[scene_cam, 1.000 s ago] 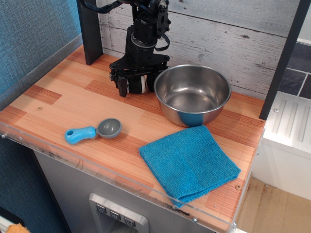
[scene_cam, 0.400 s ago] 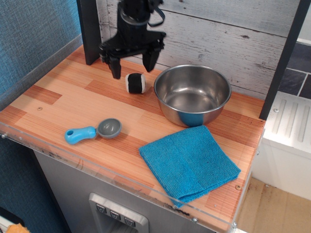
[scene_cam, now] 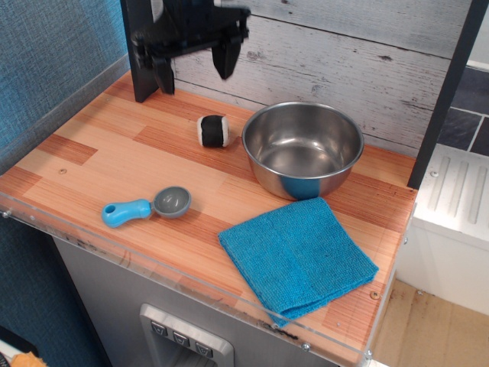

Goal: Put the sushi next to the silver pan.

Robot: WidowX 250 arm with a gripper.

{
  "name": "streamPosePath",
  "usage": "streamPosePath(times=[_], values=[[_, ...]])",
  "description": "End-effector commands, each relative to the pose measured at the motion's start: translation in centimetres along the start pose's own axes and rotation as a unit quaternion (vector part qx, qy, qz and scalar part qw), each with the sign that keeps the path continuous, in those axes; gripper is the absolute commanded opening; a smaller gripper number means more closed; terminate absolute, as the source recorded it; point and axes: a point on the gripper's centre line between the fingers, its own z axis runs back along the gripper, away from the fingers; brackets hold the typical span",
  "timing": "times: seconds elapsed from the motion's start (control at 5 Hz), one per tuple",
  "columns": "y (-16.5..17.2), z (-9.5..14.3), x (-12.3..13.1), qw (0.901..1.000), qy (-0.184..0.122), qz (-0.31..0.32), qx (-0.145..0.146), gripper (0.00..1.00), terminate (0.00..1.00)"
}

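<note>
Black hand (scene_cam: 195,65) — top cut off — above sushi (scene_cam: 213,131).

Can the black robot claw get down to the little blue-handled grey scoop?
Probably yes. The black gripper hangs open above the back of the wooden table, and the blue-handled grey scoop lies alone near the front edge with nothing over or against it.

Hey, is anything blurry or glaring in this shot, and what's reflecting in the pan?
In observation.image, the gripper is motion-blurred at the top edge; the sushi and blue cloth look sharp; the silver pan mirrors the cloth's blue, with soft highlights, no harsh glare.
</note>
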Motion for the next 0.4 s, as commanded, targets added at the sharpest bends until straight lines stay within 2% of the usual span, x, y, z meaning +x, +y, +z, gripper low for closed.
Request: streamPosePath(times=[0.0,0.2], values=[[0.07,3.51,0.37,0.9987,-0.026,-0.004,-0.043,1.00,0.00],[0.07,3.51,0.37,0.9987,-0.026,-0.004,-0.043,1.00,1.00]])
